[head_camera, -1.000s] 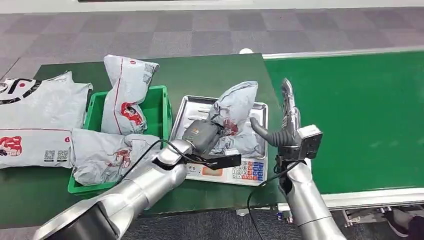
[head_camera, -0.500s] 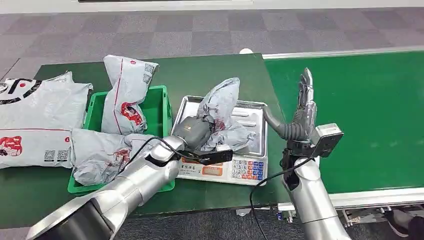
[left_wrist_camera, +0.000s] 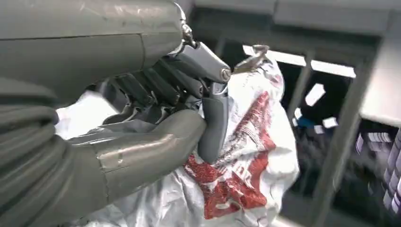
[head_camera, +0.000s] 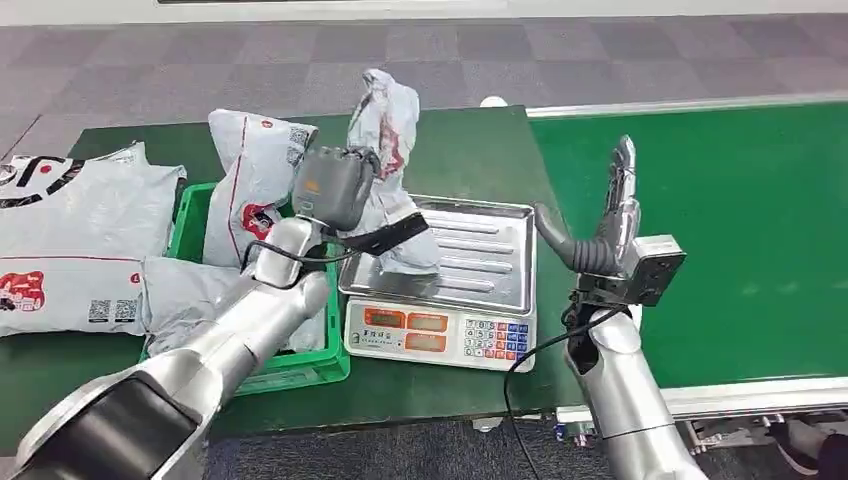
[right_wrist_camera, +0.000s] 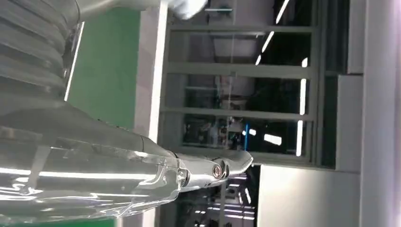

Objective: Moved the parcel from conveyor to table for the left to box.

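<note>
A humanoid robot's left hand (head_camera: pixel 335 185) grips a crumpled grey poly-mailer parcel (head_camera: pixel 390 140) and holds it in the air above the left edge of a steel weighing tray (head_camera: pixel 490 262), between the tray and a green plastic crate (head_camera: pixel 325 215). The parcel is soft and wrinkled, its upper end standing tall above the hand and its lower end hanging down toward the tray; red print runs down its face. From the left wrist camera, the thumb and dark fingers (left_wrist_camera: pixel 161 85) close around the bag's bunched middle, with the glossy white-grey film and a red-and-white printed patch (left_wrist_camera: pixel 231 175) showing just past them.

The right hand (head_camera: pixel 605 235) stands upright beside the scale's right edge, over the seam between the green table (head_camera: pixel 440 150) and the green conveyor belt (head_camera: pixel 720 230), fingers extended and apart, thumb out, holding nothing.

The scale's keypad panel (head_camera: pixel 440 335) faces the robot. Other grey parcels fill the crate (head_camera: pixel 250 190), and a larger one lies flat on the table beside it (head_camera: pixel 70 240).
</note>
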Controlling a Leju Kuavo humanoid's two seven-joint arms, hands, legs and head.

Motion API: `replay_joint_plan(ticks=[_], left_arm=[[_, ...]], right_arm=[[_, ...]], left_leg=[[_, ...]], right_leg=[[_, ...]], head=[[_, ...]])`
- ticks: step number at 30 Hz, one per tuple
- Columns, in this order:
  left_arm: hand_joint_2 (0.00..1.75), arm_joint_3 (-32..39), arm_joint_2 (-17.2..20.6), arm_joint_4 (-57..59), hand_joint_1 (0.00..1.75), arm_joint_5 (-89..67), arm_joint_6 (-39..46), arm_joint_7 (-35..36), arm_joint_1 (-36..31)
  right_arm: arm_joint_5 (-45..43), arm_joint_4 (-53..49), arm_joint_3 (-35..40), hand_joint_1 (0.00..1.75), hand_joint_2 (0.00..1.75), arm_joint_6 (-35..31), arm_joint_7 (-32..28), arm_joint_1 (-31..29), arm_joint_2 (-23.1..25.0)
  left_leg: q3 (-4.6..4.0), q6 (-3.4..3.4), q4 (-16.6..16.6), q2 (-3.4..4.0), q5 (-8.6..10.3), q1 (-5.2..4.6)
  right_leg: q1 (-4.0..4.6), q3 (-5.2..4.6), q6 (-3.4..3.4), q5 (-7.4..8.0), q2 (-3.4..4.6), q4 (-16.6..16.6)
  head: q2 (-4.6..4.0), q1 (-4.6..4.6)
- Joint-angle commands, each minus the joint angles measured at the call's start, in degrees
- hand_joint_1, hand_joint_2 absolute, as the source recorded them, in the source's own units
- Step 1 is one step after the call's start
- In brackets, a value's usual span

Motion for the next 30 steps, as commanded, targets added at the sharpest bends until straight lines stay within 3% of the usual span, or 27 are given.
replay_joint_plan(ticks=[1,2,5,10,18,21,25,27,30], left_arm=[[1.75,16.7,4.5,-8.4,1.75,-8.4,1.1,1.1,4.1],[1.75,18.1,5.6,-10.3,1.75,-13.5,1.2,4.9,5.4],[1.75,21.8,7.3,-11.7,1.75,-17.4,1.2,6.0,8.2],[1.75,29.0,13.5,-17.1,1.75,-26.9,-0.7,13.6,16.0],[1.75,31.8,12.7,-19.1,1.75,-28.7,-3.1,13.4,17.0],[1.75,35.0,16.6,-22.2,1.75,-31.1,-10.1,17.7,21.9],[1.75,38.3,23.2,-26.3,1.75,-31.9,-13.3,18.3,29.1],[1.75,39.5,25.9,-26.9,1.75,-31.9,-16.3,17.8,30.5],[1.75,39.8,27.9,-25.0,1.75,-33.2,-17.4,17.5,28.6]], right_arm=[[0.4,2.1,-1.8,0.0,1.75,-1.5,1.2,0.5,-1.1],[0.5,1.9,-1.6,0.0,1.75,-1.7,1.5,1.1,-1.6],[0.4,0.9,-2.0,0.0,1.75,-1.7,1.5,3.1,-2.2],[3.0,-4.6,-3.4,0.0,1.75,-1.0,2.4,8.8,-2.5],[3.7,-4.6,-4.4,0.0,1.75,-0.3,3.0,8.4,-2.0],[4.7,-4.1,-5.0,0.0,1.75,0.3,3.6,7.9,-2.6],[5.0,-4.3,-5.9,0.0,1.75,1.0,4.0,8.5,-4.3],[4.8,-5.0,-6.2,0.0,1.75,1.3,4.2,9.5,-5.0],[4.7,-7.0,-6.4,0.0,1.75,1.1,4.1,11.0,-5.0]], left_leg=[[0.11,-0.01,-0.1,0.1,0.01,0.0],[0.22,-0.03,-0.2,0.17,0.02,0.02],[0.19,-0.02,-0.1,0.15,-0.01,0.0],[0.19,-0.03,-0.1,0.16,-0.03,-0.02],[-0.03,-0.11,0.0,0.13,-0.09,0.09],[0.11,-0.11,-0.1,0.34,-0.11,0.06],[0.23,-0.16,-0.2,0.64,-0.18,0.01],[0.45,-0.25,-0.3,0.93,-0.25,0.05],[0.34,-0.28,-0.2,0.75,-0.25,0.12]], right_leg=[[0.0,0.07,-0.04,0.04,0.12,-0.1],[0.03,0.16,-0.06,0.08,0.2,-0.2],[0.01,0.13,-0.04,0.03,0.17,-0.1],[-0.02,0.12,-0.05,-0.01,0.17,-0.1],[0.09,-0.11,-0.11,-0.08,0.16,0.0],[0.06,-0.01,-0.12,-0.03,0.38,-0.1],[0.0,0.0,-0.14,-0.04,0.67,-0.1],[0.04,0.08,-0.21,-0.03,0.97,-0.2],[0.16,0.0,-0.24,-0.11,0.84,-0.1]], head=[[-0.02,0.0],[0.0,0.0],[0.0,0.0],[-0.02,0.02],[0.0,0.0],[0.0,0.0],[0.0,0.02],[0.0,0.0],[-0.02,0.0]])
